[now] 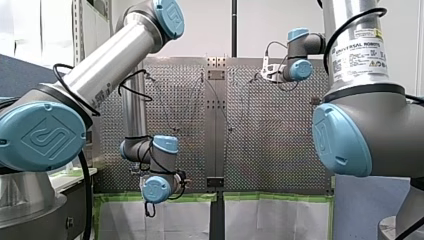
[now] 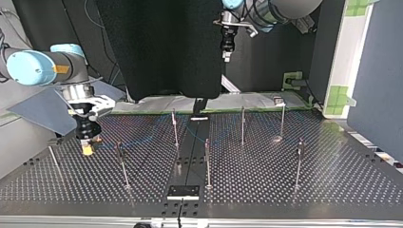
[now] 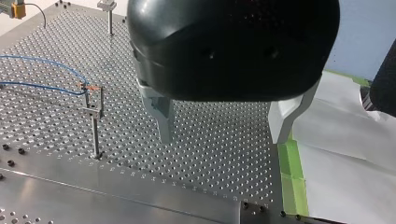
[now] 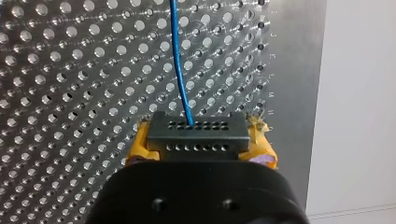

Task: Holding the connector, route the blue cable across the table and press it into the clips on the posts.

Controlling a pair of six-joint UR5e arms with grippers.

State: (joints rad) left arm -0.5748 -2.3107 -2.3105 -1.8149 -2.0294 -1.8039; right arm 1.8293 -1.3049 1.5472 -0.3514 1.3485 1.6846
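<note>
Perforated metal table point(image 4: 70, 70) is lying under my right gripper point(image 4: 198, 140), whose yellow pads point(image 4: 140, 144) are pinching the black, hole-dotted connector point(image 4: 196, 133); the thin blue cable point(image 4: 180, 70) is running ahead from it. My left gripper point(image 3: 224, 121) is hanging spread.

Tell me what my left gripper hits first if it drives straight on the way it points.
Probably the bare perforated table, near its edge: my left gripper, open, points down at it with nothing between. The clip post stands aside.

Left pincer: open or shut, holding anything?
Open and empty. In the left wrist view, the left pincer has its fingers wide apart, with only the perforated table showing between them.
</note>
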